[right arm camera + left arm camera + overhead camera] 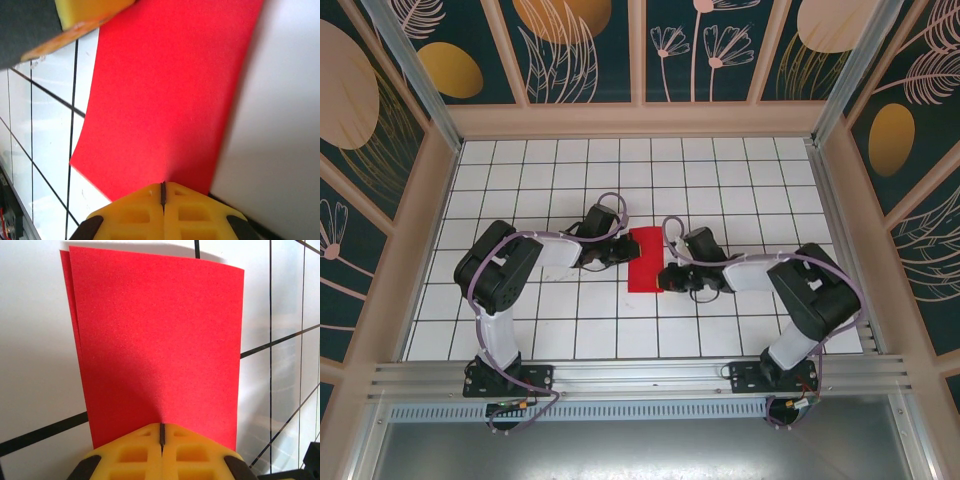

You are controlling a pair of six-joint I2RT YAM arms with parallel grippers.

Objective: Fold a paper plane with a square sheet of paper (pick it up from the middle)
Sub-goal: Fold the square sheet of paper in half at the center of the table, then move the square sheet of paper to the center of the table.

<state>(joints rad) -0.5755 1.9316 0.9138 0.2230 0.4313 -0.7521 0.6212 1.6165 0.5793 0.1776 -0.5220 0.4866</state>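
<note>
Yellow pads [131, 452] are squeezed together on both arms, no gap. The right gripper [163, 190] meets the near right side of the square sheet of paper [646, 258], and the left gripper [162, 432] meets its left side a bit further back. Can't tell if they pinch it or just press. The sheet lies mid-table [720, 180], well off every edge, doubled into a narrow strip — a second layer peeks out along one edge. Looks like crease-flattening; next I'd run the tips along the fold without dragging it.
</note>
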